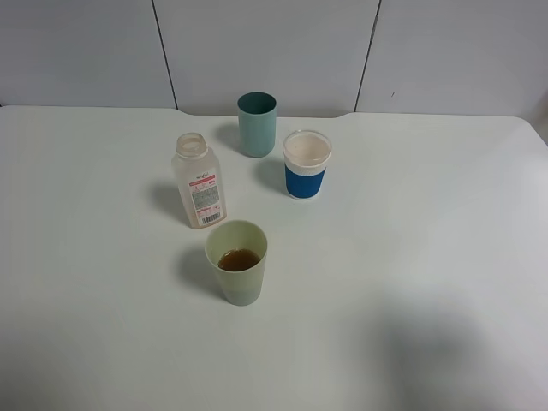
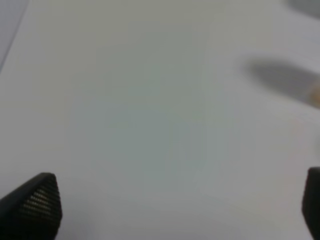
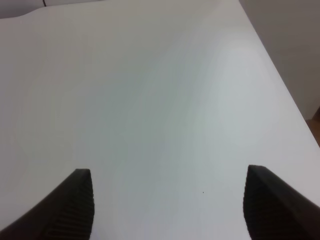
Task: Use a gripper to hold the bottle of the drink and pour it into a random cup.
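Note:
The bottle of the drink (image 1: 199, 181) stands upright and uncapped on the white table (image 1: 411, 257), looking nearly empty, its pink-and-white label facing front. Just in front of it stands the pale yellow-green cup (image 1: 237, 261) with brown liquid in its bottom. Neither arm shows in the exterior high view. In the left wrist view, my left gripper (image 2: 180, 200) is open over bare table, nothing between its black fingertips (image 2: 37, 202). My right gripper (image 3: 170, 200) is likewise open over bare table near the table's edge.
A teal tumbler (image 1: 257, 123) stands behind the bottle. A white cup with a blue band (image 1: 306, 164) stands to its right. A grey panelled wall (image 1: 274, 51) runs behind the table. The table's edge (image 3: 280, 65) shows in the right wrist view.

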Controlling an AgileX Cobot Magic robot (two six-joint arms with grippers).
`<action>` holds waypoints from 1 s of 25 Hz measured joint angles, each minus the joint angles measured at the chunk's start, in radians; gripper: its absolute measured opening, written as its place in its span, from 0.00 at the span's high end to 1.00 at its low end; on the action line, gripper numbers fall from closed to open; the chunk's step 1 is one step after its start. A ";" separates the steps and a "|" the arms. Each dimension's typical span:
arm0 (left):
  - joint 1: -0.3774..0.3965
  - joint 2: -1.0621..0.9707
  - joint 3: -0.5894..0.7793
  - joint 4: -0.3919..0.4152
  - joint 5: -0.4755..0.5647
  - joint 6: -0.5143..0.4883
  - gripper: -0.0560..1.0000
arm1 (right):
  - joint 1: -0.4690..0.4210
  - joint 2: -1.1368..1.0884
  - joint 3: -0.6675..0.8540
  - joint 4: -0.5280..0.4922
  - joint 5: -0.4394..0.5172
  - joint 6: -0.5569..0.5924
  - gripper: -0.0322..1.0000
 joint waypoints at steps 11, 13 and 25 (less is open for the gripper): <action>0.018 0.000 0.000 -0.001 0.000 0.000 0.03 | 0.000 0.000 0.000 0.000 0.000 0.000 0.36; 0.018 0.000 0.000 -0.001 0.000 0.000 0.03 | 0.000 0.000 0.000 0.000 0.000 0.000 0.36; 0.018 0.000 0.000 -0.001 0.000 0.000 0.03 | 0.000 0.000 0.000 0.000 0.000 0.000 0.36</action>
